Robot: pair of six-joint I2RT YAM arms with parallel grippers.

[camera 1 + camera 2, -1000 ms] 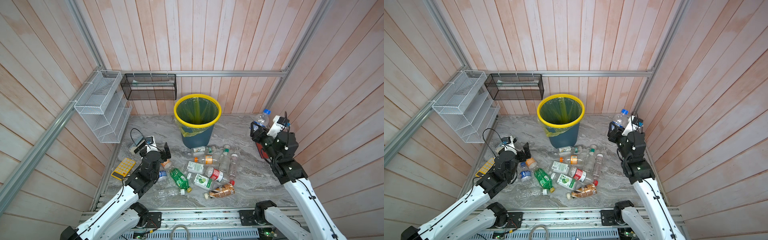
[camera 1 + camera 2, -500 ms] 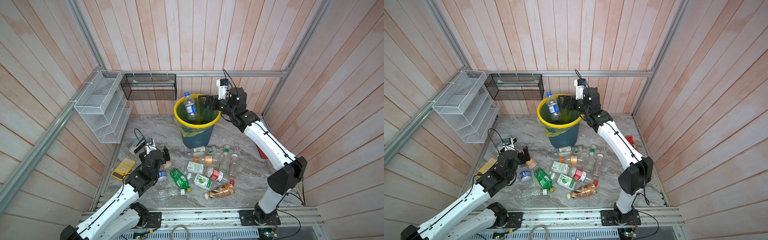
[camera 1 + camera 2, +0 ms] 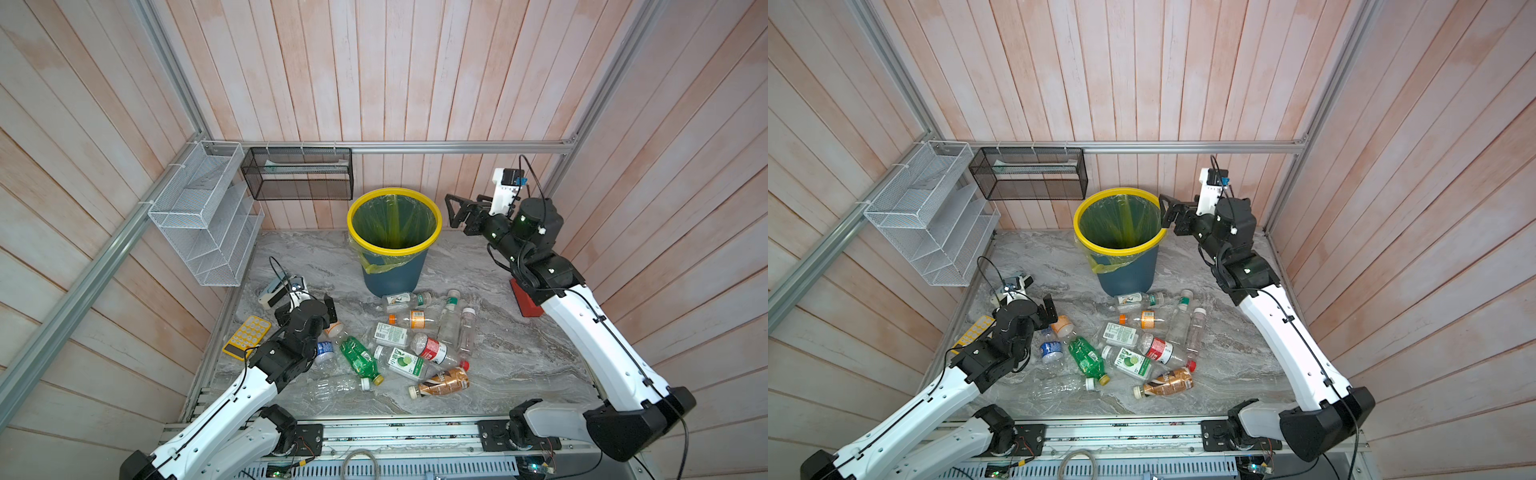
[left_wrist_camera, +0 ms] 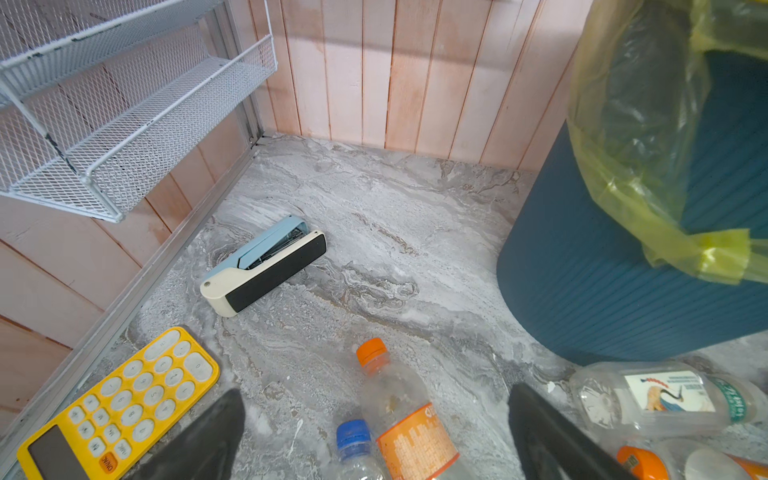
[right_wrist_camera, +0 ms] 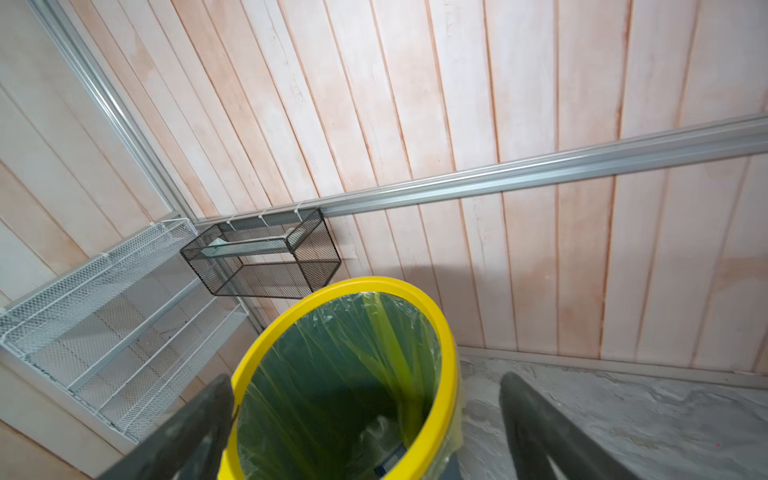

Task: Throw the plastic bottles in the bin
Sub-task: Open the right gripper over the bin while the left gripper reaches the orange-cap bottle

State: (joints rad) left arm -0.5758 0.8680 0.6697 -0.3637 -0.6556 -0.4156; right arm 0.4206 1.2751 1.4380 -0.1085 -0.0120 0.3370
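The bin (image 3: 395, 250) (image 3: 1121, 252), dark teal with a yellow rim and a yellow-green liner, stands at the back middle. Several plastic bottles lie in front of it, among them a green one (image 3: 357, 359) and a brown one (image 3: 442, 382). My left gripper (image 3: 305, 308) (image 4: 374, 395) is open, low over an orange-capped bottle (image 4: 399, 415) and a blue-capped bottle (image 4: 353, 436). My right gripper (image 3: 455, 212) (image 5: 365, 384) is open and empty, level with the bin's rim on its right. A clear bottle (image 5: 380, 432) lies at the bottom of the bin (image 5: 446, 374).
A yellow calculator (image 3: 247, 334) (image 4: 120, 407) and a pale blue stapler (image 4: 266, 266) lie left of the bottles. A red object (image 3: 525, 299) sits by the right wall under my right arm. A white wire rack (image 3: 203, 224) and a black mesh basket (image 3: 299, 174) hang on the walls.
My right arm swung from the right wall to the bin with a blue-capped bottle and let it go. The bottle dropped in, and the arm has drawn back right. The left arm barely moved.
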